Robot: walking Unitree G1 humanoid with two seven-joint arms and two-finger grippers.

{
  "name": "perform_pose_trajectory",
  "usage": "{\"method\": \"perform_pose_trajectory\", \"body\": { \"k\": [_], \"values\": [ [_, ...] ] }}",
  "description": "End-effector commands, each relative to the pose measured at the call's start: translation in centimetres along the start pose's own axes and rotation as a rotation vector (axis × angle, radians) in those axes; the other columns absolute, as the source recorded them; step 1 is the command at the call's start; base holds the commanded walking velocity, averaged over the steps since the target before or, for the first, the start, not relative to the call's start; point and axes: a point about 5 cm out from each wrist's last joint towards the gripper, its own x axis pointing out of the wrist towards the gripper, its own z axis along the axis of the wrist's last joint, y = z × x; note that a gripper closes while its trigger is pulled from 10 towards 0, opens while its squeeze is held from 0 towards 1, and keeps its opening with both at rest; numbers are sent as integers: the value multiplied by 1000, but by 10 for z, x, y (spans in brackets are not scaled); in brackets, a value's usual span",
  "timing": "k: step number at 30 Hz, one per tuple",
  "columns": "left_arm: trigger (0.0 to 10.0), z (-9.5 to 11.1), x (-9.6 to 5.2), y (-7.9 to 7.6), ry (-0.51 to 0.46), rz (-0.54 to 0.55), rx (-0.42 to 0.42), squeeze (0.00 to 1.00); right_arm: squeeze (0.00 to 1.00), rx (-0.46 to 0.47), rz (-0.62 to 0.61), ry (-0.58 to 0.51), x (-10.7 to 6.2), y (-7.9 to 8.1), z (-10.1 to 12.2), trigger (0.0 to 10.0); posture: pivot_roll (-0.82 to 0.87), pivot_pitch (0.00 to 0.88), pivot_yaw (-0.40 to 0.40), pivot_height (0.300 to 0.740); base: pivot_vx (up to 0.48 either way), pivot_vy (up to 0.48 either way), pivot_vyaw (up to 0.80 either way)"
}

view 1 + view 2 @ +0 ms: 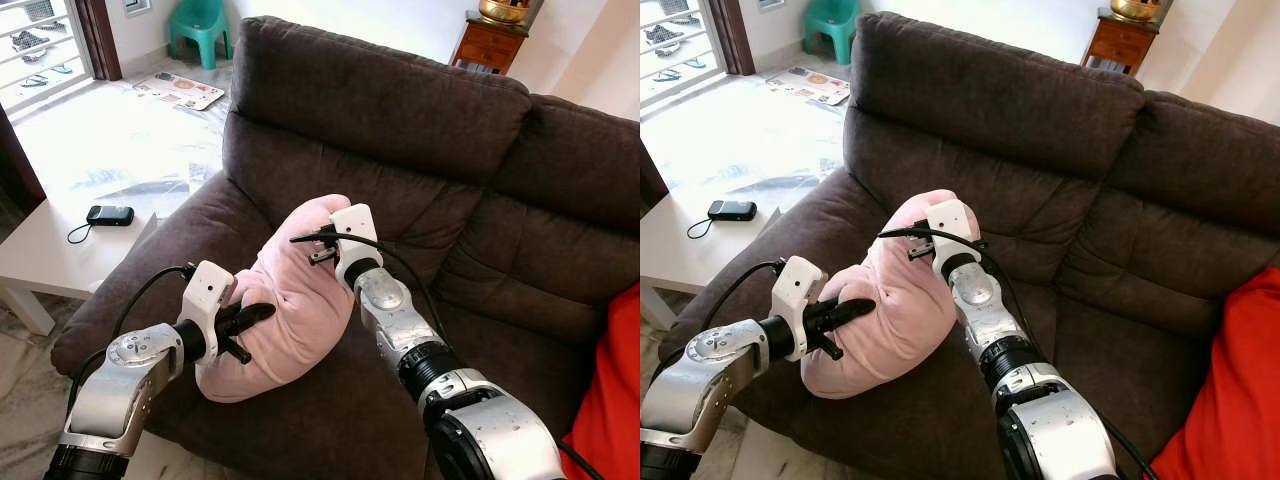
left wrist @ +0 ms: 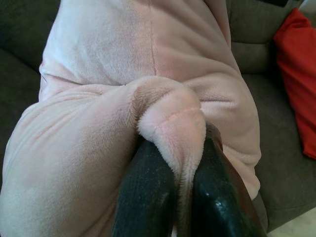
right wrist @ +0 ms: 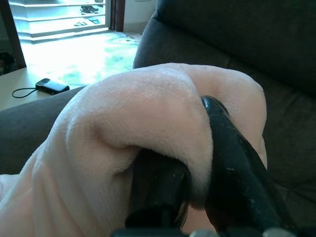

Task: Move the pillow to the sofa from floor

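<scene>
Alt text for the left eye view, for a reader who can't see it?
Both grippers, left and right, pinch a pink pillow over the brown sofa seat. A white table with a phone stands at left.

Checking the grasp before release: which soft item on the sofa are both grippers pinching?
The pink pillow, pinched by left gripper and right gripper; the red cushion lies untouched at the sofa's right end.

1. pillow [image 1: 290, 300] is plain pale pink, fuzzy, no print on it; the sofa [image 1: 400, 120] is solid dark brown
2. both grippers have black fingers, left gripper [image 2: 182, 197] and right gripper [image 3: 197, 168]; wrist housings white, arms silver
3. cushion [image 1: 615, 400] is bright red
4. side table [image 1: 50, 255] is white with a black device [image 1: 110, 215] on it; stool [image 1: 198, 25] is teal green; wooden cabinet [image 1: 488, 42] is reddish brown
</scene>
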Motion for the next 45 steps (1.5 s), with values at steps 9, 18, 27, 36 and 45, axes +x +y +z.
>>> {"method": "perform_pose_trajectory", "body": {
  "k": [9, 18, 27, 36, 45],
  "values": [
    [10000, 8, 11, -18, -38, -108, 19, 0, 0, -19, 83, -76, 4, 17, 17, 10000, 195, 0, -195, 740, 0, 0, 0],
    [10000, 6, 14, -22, -31, -124, 20, 0, 1000, -10, 82, -67, 3, 16, 14, 10000, 193, 0, -196, 740, 0, 0, 0],
    [10000, 6, 14, -23, -24, -127, 29, 0, 1000, -15, 89, -68, 3, 16, 14, 10000, 200, 0, -201, 740, 0, 0, 0],
    [10000, 5, 15, -23, -22, -128, 28, 0, 1000, -21, 93, -59, 3, 15, 12, 10000, 199, 0, -204, 740, 0, 0, 0],
    [10000, 4, 15, -24, -15, -133, 31, 0, 1000, -27, 78, -45, 1, 12, 8, 10000, 196, 0, -202, 740, 0, 0, 0]
  ]
}}
